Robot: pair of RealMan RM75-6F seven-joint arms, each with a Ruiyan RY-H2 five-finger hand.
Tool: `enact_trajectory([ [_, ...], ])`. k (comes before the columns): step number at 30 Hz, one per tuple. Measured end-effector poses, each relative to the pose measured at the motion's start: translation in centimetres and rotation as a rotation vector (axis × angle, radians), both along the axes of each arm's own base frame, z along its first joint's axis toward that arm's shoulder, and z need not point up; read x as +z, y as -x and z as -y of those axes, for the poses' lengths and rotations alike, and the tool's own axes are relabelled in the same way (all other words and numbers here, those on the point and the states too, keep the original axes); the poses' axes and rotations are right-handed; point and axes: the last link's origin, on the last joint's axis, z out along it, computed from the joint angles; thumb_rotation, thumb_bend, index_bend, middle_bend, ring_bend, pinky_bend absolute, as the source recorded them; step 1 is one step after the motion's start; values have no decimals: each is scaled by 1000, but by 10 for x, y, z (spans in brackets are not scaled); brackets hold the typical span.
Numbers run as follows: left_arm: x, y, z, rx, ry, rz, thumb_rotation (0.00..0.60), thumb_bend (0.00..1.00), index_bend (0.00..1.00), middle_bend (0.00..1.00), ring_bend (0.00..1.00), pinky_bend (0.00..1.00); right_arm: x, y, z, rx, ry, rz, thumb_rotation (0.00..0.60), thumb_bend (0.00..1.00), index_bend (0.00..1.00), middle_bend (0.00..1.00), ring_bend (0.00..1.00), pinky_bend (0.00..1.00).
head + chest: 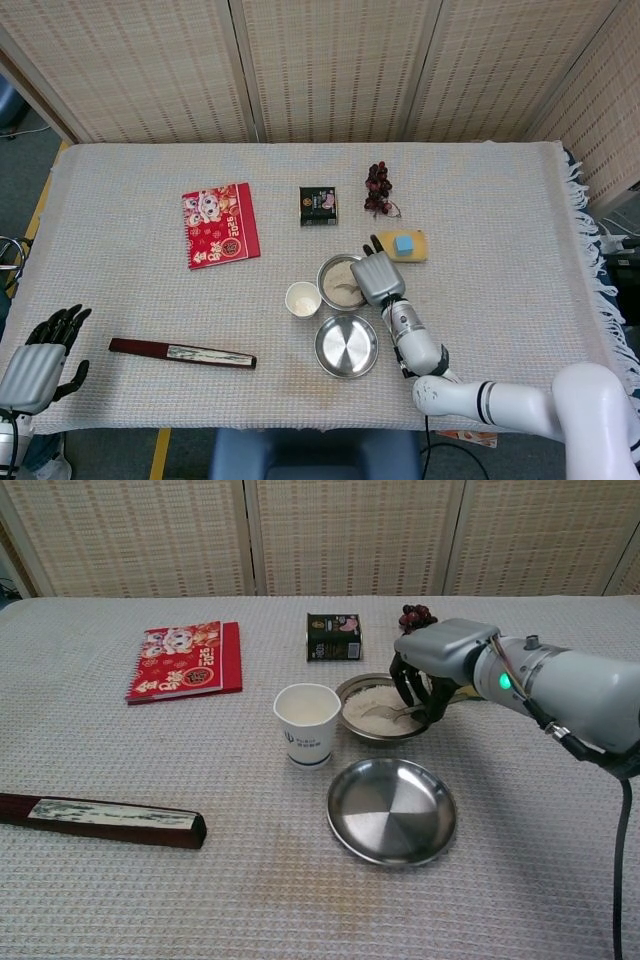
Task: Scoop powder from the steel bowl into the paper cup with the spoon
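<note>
The steel bowl (365, 727) (333, 272) of white powder stands right of the white paper cup (307, 723) (302, 299). My right hand (437, 665) (373, 277) hovers over the bowl's right side and grips the metal spoon (388, 714), whose tip dips into the powder. In the head view the spoon is mostly hidden under the hand. My left hand (40, 354) hangs off the table's near left corner, fingers spread, holding nothing.
An empty steel dish (391, 809) lies just in front of the bowl. A yellow sponge with a blue block (404, 245), dark grapes (378, 187), a small dark box (333, 637), a red booklet (182, 659) and a long dark sheath (100, 818) also lie on the cloth.
</note>
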Motion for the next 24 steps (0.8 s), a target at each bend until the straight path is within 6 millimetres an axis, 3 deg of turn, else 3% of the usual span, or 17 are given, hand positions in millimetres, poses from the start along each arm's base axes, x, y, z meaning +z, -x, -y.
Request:
enact_trajectory([
  [17,0,0,0,10,-2,9,600,459,0,0,0,145,22,13,14,-236,-57,222,600,369,973,588,157,0],
  [24,-1,-4,3,-3,28,27,600,459,0,0,0,143,29,16,27,-250,-44,233,600,371,973,588,159,0],
])
